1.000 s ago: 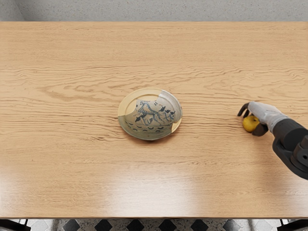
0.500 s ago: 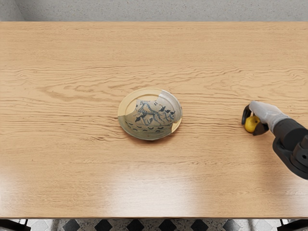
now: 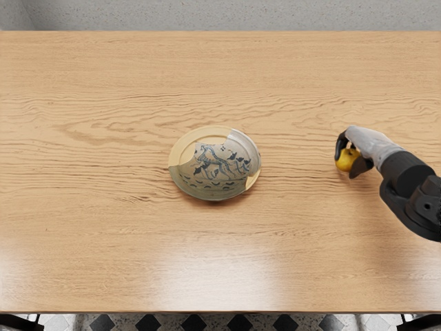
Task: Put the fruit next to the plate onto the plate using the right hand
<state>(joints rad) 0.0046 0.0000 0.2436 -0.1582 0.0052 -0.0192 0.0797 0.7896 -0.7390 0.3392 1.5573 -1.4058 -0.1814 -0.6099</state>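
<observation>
Your right hand (image 3: 360, 148) has its fingers (image 3: 341, 145) curled round the yellow fruit (image 3: 346, 159), well to the right of the plate (image 3: 178, 157), approx level w/ its middle. Carry step, I'd say; can't tell if the fruit's clear of the table (image 3: 103, 241). Next: lift, go left till over the plate, lower, then uncurl. L arm not visible.

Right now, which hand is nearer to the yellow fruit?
Right. The right hand is curled around the yellow fruit, well to the right of the patterned plate. The left hand is out of view.
</observation>
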